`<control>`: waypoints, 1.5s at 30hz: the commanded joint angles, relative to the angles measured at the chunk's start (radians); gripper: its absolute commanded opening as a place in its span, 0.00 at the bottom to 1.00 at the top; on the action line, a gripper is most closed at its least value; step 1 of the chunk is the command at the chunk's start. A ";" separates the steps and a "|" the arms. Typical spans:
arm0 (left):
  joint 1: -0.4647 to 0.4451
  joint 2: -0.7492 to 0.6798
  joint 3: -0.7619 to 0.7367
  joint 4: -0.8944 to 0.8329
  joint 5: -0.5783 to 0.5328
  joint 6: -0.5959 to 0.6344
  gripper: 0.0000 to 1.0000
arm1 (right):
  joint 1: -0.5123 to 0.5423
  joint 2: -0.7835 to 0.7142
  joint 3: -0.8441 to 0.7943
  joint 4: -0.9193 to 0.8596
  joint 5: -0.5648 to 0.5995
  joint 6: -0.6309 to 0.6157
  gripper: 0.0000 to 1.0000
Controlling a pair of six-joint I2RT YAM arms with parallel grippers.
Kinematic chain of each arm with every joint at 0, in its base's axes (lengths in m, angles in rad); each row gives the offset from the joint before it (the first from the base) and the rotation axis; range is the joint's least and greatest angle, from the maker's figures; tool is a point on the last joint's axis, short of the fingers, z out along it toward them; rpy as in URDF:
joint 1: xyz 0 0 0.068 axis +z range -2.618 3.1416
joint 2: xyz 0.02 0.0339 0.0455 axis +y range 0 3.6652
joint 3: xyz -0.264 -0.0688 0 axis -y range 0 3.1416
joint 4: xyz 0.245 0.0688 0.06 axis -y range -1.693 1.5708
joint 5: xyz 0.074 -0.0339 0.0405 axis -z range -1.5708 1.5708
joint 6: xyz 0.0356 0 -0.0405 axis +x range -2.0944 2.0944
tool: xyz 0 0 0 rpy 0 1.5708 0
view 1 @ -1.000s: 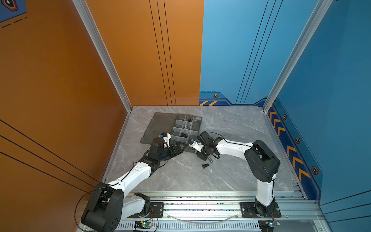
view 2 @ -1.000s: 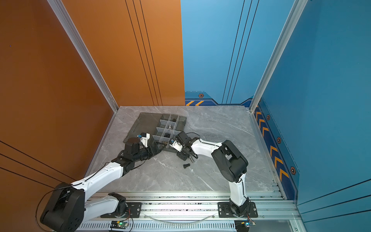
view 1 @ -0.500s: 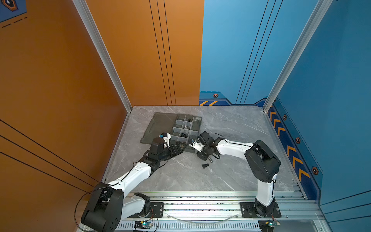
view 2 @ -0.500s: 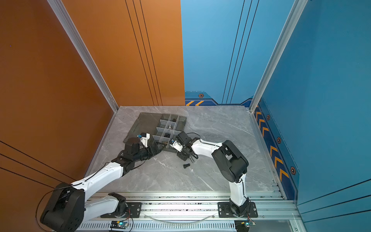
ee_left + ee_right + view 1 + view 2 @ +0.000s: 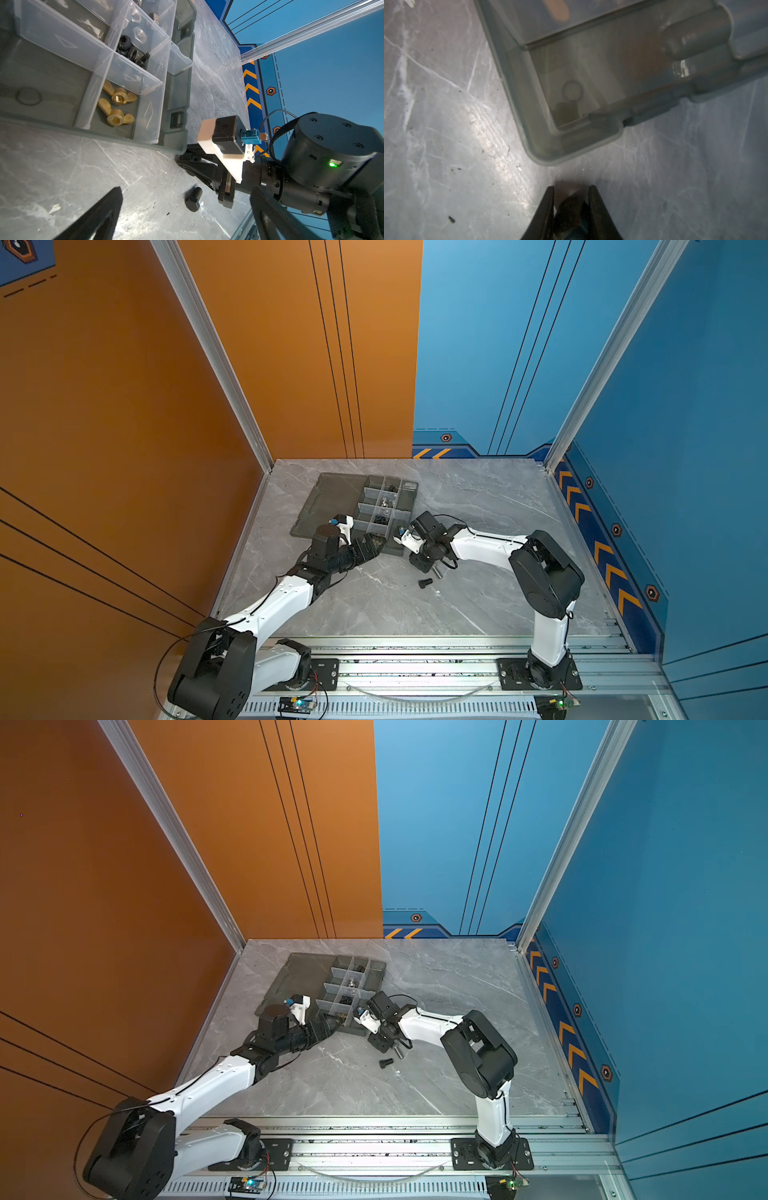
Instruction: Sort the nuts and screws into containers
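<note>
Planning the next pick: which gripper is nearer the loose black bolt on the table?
Right. The right gripper is just behind the bolt, toward the tray; the left gripper is farther off, at the tray's near corner.

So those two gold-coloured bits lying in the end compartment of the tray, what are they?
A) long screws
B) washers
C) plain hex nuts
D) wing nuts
D: in the left wrist view the two brass wing nuts each show a threaded hole in the middle with a flat wing on either side. They lie side by side in an end cell of the organizer tray.
</note>
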 commanded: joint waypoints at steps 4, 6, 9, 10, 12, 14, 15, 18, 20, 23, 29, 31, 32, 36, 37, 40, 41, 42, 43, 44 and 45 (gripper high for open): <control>0.006 -0.013 -0.017 0.019 0.009 -0.005 0.98 | -0.067 -0.092 -0.038 0.021 -0.105 0.055 0.06; 0.006 -0.015 -0.017 0.018 0.010 -0.005 0.98 | -0.085 -0.111 -0.032 0.042 -0.146 0.067 0.05; 0.006 -0.015 -0.017 0.018 0.008 -0.005 0.98 | -0.113 -0.127 -0.014 0.067 -0.209 0.086 0.05; 0.006 -0.013 -0.017 0.018 0.008 -0.006 0.98 | -0.121 -0.129 -0.005 0.075 -0.228 0.093 0.05; 0.006 -0.014 -0.017 0.019 0.008 -0.007 0.98 | -0.132 -0.126 0.020 0.085 -0.258 0.105 0.05; 0.006 -0.015 -0.019 0.020 0.008 -0.007 0.98 | -0.133 -0.116 0.048 0.088 -0.276 0.112 0.06; 0.006 -0.017 -0.020 0.019 0.008 -0.007 0.98 | -0.131 -0.109 0.067 0.089 -0.287 0.116 0.06; 0.006 -0.018 -0.020 0.021 0.004 -0.007 0.98 | -0.126 -0.083 0.113 0.099 -0.315 0.128 0.06; 0.007 -0.016 -0.024 0.020 0.006 -0.007 0.98 | -0.124 -0.062 0.140 0.099 -0.321 0.135 0.06; 0.006 -0.018 -0.024 0.022 0.009 -0.007 0.98 | -0.121 -0.044 0.157 0.096 -0.320 0.140 0.08; 0.006 -0.027 -0.023 0.016 0.009 -0.005 0.98 | -0.120 -0.069 0.166 -0.035 -0.258 0.133 0.18; 0.008 -0.028 -0.023 0.017 0.010 -0.006 0.98 | -0.119 -0.092 0.156 -0.102 -0.225 0.144 0.25; 0.006 -0.030 -0.023 0.016 0.009 -0.006 0.98 | -0.120 -0.102 0.153 -0.131 -0.208 0.152 0.29; 0.006 -0.031 -0.019 0.015 0.010 -0.004 0.98 | -0.118 -0.149 0.113 -0.223 -0.141 0.208 0.39; 0.006 -0.030 -0.018 0.017 0.010 -0.005 0.98 | -0.115 -0.160 0.104 -0.235 -0.133 0.220 0.40; 0.004 -0.026 -0.015 0.016 0.013 -0.004 0.98 | -0.100 -0.184 0.068 -0.261 -0.108 0.239 0.43; 0.003 -0.023 -0.013 0.017 0.015 -0.004 0.98 | -0.093 -0.187 0.063 -0.272 -0.097 0.241 0.44; 0.001 -0.021 -0.014 0.016 0.017 -0.004 0.98 | -0.089 -0.185 0.065 -0.288 -0.083 0.249 0.45; 0.002 -0.020 -0.013 0.016 0.016 -0.004 0.98 | -0.085 -0.181 0.068 -0.303 -0.071 0.258 0.45; 0.001 -0.017 -0.013 0.016 0.016 -0.004 0.98 | -0.080 -0.174 0.074 -0.315 -0.052 0.284 0.45; 0.002 -0.015 -0.011 0.015 0.018 -0.004 0.98 | -0.076 -0.167 0.079 -0.325 -0.046 0.316 0.45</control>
